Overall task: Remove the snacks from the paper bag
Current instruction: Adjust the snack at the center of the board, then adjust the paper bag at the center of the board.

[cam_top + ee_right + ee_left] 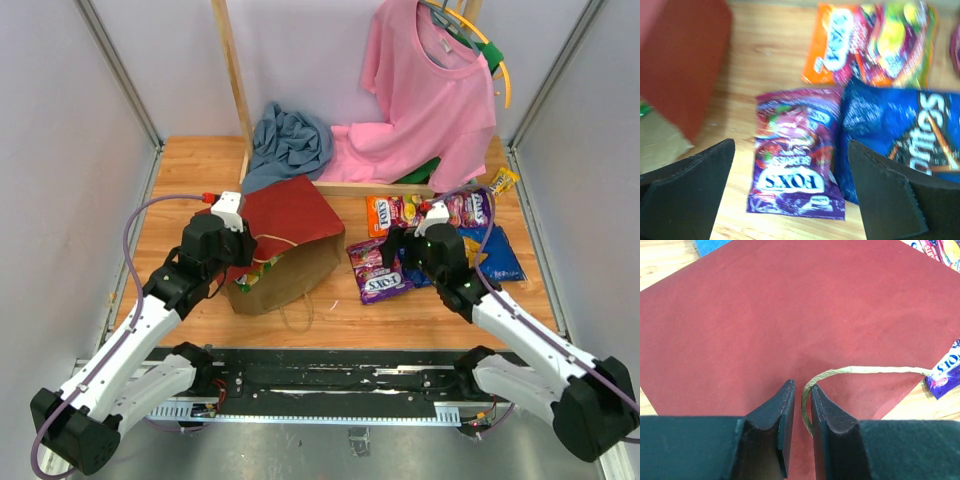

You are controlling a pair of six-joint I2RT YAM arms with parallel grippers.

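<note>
Top external view shows the paper bag (295, 235) lying on its side on the table (190, 170), red side up, its mouth turned to the near edge. A green-yellow packet (262, 270) peeks out of the mouth. The left gripper (801, 415) has its fingers pressed close, pinching the bag's twine handle (865, 371). More snacks lie on the wood right of the bag: a purple packet (378, 270), an orange packet (385, 213) and a blue Doritos bag (500, 255). The right gripper (790, 150) hangs above the purple packet, fingers spread wide, holding nothing. A pink shirt (420, 100) and a blue-grey cloth (290, 140) sit at the back
</note>
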